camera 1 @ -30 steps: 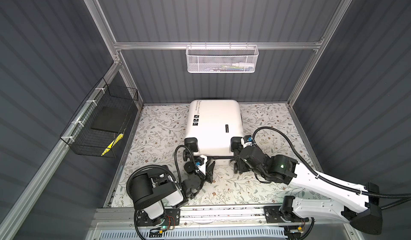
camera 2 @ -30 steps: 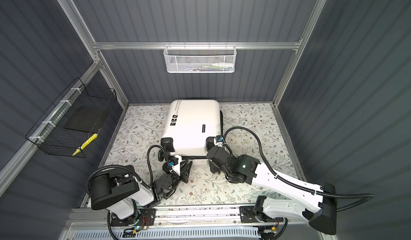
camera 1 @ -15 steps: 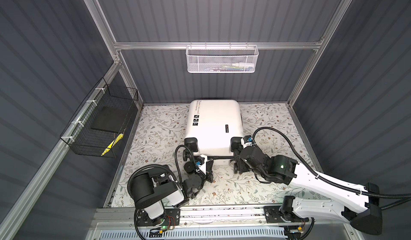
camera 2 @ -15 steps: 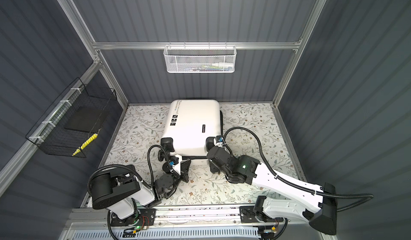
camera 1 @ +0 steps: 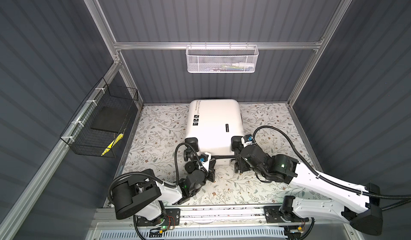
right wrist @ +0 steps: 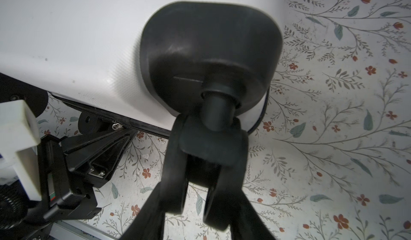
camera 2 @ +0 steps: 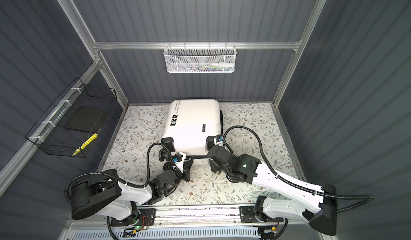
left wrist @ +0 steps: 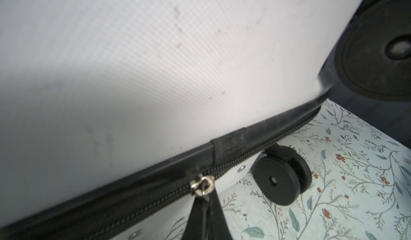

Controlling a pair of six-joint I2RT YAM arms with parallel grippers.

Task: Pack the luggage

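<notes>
- Left pincer (camera 1: 212,162), low at the near end of the luggage (camera 1: 214,125): clenched tight on the zipper pull (left wrist: 201,186), black fingertips (left wrist: 193,218) meeting right at the silver slider in the left wrist view.
- Zipper (left wrist: 255,153): closed along the whole stretch on show, set in black trim between the two white shells.
- Luggage itself: lying flat and shut on the floral table cover (camera 1: 160,125), mid-table toward the back, far end by the rear wall, wheeled end toward the arms. Glossy white top, black script and three small black stickers near its left edge in both top views.
- White mesh basket (camera 1: 222,59): hung on the rear rail, above and behind the luggage, well apart from both arms. Contents too small to make out.
- Right pincer (camera 1: 239,163), at the near right corner of the luggage: grasping a black spinner wheel (right wrist: 175,172), one finger on each side of the twin wheel in the right wrist view.
- Caster housing (right wrist: 211,45): black, rounded, fixed on the white shell's corner, joined to the grasped wheel by a short black stem.
- Right arm's black cable: looped over the floral cover, just beside the luggage's right edge in both top views.
</notes>
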